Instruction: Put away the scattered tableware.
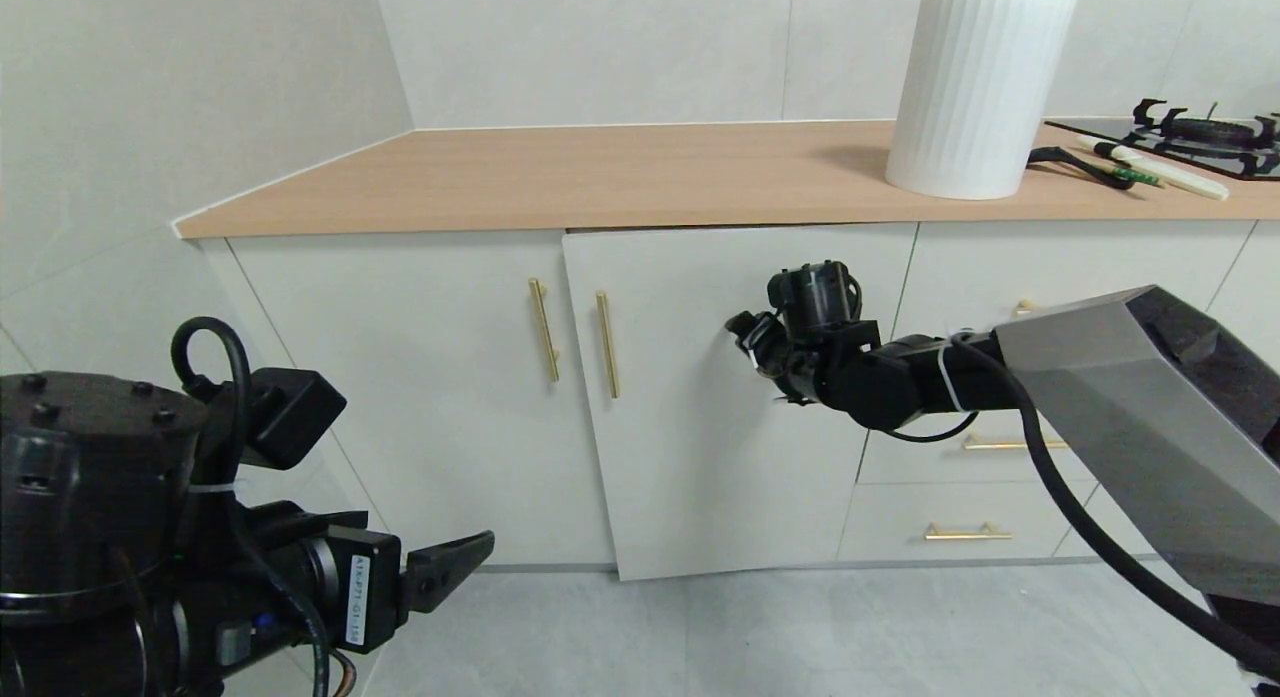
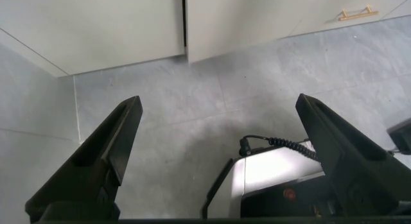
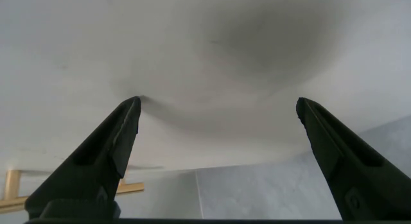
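Observation:
Scattered utensils lie on the wooden counter at the far right: a black-handled one and a white one with a green piece. A tall white ribbed container stands beside them. Below the counter, a white cabinet door with a gold handle hangs slightly ajar. My right gripper is open, its fingertips close against the door's face; in its wrist view the gripper holds nothing. My left gripper hangs low at the left, open and empty over the floor.
A black gas hob sits at the counter's right end. The neighbouring door with its gold handle is shut. Drawers with gold handles are to the right of the ajar door. Grey tiled floor lies below, a wall on the left.

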Tool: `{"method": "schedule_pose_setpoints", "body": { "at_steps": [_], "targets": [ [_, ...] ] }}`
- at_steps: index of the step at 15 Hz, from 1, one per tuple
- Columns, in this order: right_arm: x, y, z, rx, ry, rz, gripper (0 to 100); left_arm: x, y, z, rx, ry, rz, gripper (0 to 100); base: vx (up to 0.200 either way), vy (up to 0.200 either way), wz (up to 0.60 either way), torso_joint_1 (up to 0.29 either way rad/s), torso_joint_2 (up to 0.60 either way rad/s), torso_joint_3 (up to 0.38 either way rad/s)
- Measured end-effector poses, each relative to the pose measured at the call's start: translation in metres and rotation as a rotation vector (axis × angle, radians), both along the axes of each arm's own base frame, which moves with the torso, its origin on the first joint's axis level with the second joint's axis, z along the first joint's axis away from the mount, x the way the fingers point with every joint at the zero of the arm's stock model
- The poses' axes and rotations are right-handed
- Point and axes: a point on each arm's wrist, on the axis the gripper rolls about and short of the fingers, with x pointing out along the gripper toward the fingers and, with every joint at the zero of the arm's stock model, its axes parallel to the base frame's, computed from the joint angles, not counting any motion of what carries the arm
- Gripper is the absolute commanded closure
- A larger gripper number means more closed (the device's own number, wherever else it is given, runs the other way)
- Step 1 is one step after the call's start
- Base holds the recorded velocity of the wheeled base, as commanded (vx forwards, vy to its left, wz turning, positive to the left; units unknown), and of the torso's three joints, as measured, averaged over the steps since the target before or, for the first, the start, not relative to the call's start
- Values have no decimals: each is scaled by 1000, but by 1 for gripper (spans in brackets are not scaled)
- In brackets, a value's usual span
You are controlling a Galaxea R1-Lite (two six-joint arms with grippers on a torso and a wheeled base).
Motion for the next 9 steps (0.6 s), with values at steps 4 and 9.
{"method": "schedule_pose_setpoints", "body": {
  "at_steps": [4,9],
  "targets": [
    [9,0,-6,-5,-13,-36,0,0,0,0,0,0,0,0,0,0,0,0,0,0],
    [13,-4,-9,-6,-11,-46,0,0,0,0,0,0,1,0,0,0,0,0,0,0]
  ]
}}
